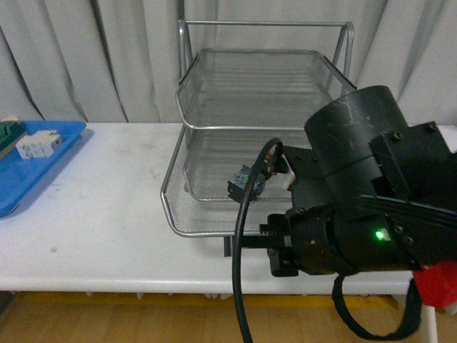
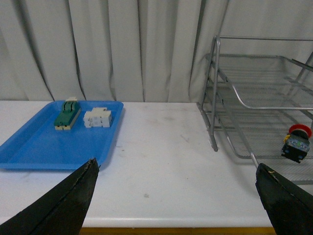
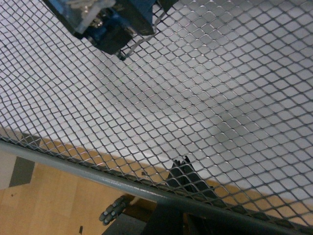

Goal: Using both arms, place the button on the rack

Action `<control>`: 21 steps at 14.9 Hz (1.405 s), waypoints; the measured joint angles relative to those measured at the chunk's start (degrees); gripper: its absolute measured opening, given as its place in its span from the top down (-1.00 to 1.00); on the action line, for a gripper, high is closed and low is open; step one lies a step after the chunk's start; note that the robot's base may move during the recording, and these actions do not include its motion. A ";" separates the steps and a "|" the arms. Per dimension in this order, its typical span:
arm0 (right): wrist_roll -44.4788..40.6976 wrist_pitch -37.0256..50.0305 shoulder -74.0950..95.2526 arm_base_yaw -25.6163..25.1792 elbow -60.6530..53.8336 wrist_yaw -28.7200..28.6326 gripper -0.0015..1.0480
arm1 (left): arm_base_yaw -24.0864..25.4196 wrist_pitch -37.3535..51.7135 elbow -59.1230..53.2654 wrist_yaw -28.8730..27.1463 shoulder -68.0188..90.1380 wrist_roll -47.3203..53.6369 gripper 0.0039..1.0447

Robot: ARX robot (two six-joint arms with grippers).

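Two hands noted: left hand (image 2: 176, 196) spread open and empty, hovering over the desk (image 2: 161, 147); right hand shut. Button (image 1: 246, 182) sits on the rack's (image 1: 214, 229) middle tier. Judgement: withdraw right arm straight, avoiding the mesh

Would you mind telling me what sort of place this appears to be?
Probably a robot test bench: a plain white table before grey curtains, with a silver wire-mesh rack and a blue plastic tray of parts.
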 joint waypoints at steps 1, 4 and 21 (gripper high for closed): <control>-0.37 -0.94 1.81 -0.33 2.82 0.87 0.97 | 0.00 0.02 0.00 0.00 0.00 0.00 -0.88; -2.01 -3.23 6.51 -1.81 12.55 3.30 0.97 | 0.00 0.00 0.00 0.00 0.00 0.02 -0.88; -14.45 56.13 -29.20 -11.13 -38.97 20.17 0.97 | 0.04 -0.04 0.00 -0.04 0.00 0.02 -0.88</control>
